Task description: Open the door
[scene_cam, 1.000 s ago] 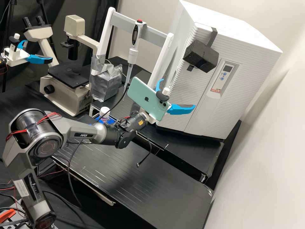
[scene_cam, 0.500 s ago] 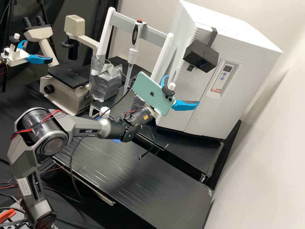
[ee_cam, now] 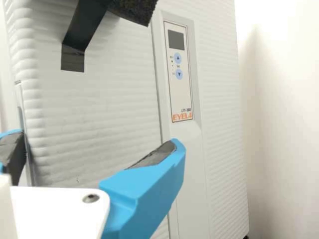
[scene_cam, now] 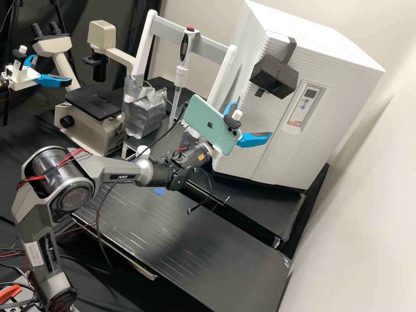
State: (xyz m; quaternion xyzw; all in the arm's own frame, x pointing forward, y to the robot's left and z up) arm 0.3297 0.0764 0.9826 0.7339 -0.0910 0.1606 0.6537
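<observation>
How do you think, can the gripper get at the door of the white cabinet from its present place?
Probably yes: the gripper is open in front of the door, and nothing seems to stand between them.

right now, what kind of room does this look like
Probably a laboratory: a microscope stands on the bench, an electronic pipette hangs upright from a white and grey frame, and a white incubator-like cabinet has a control panel on its front.

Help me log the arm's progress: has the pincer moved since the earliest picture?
Yes. In the high view the pincer has shifted up and rightward in the picture, closer to the control panel on the white cabinet.
</observation>
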